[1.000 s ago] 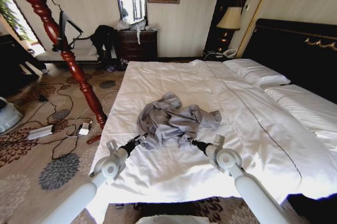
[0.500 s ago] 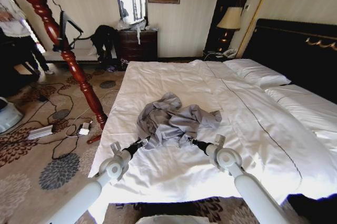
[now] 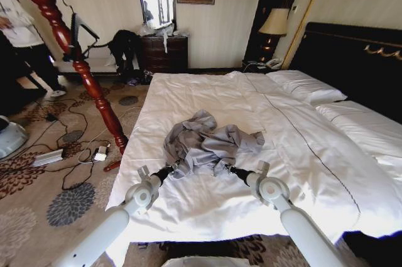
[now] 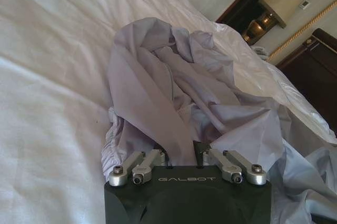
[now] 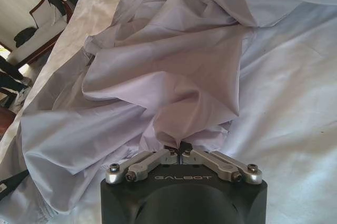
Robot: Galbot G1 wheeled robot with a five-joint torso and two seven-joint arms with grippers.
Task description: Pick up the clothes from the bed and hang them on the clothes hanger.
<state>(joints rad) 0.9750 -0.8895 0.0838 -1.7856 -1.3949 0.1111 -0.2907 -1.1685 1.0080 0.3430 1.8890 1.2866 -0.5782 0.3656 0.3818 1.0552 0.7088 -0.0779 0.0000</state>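
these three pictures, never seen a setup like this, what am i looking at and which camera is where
It is a wheeled robot with two arms, standing at the side of a bed with white sheets. The wide picture comes from a camera on its head, looking down along both white arms. The other two come from cameras on its wrists, so each shows a black gripper base at the bottom edge.

On the bed lies one crumpled silvery-grey jacket. The left gripper is closing on a fold at one edge of it, and the right gripper is pinched shut on a fold at the other edge. The jacket rests on the sheet, not yet lifted.

Left of the bed stands a reddish-brown wooden pole stand.
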